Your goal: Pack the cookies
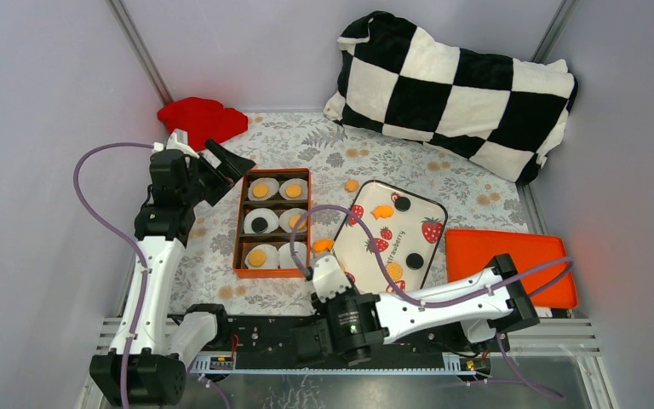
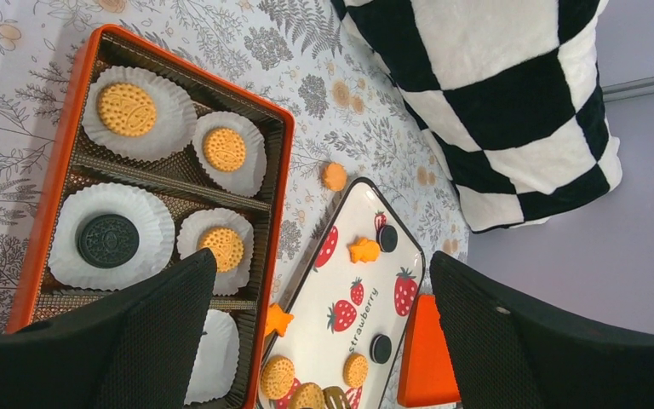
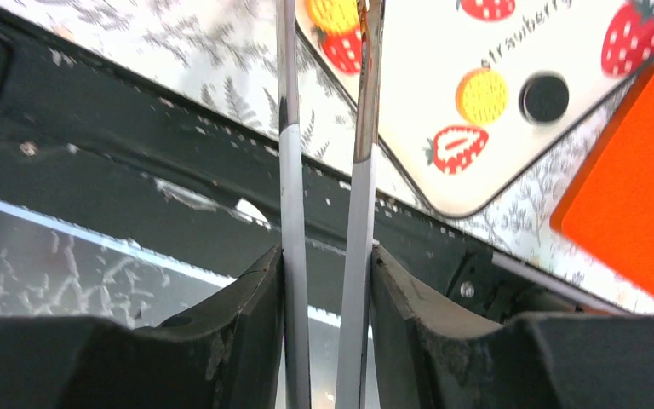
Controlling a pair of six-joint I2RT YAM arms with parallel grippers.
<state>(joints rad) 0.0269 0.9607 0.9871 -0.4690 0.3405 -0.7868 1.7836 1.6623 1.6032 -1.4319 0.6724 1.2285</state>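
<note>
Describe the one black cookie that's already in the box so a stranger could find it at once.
Find the orange box, which lies left of the strawberry-print tray on the floral cloth. In its middle row of three, on the left side, sits the black cookie. Every other cookie visible in that box is golden, so it is the only dark one there.

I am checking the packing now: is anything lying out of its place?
Yes. One golden cookie lies on the bare tablecloth, beside the strawberry tray at its far corner, outside both the tray and the orange box.

Box (image 1: 238,230) of cookies (image 1: 261,189) sits left of tray (image 1: 415,223).
</note>
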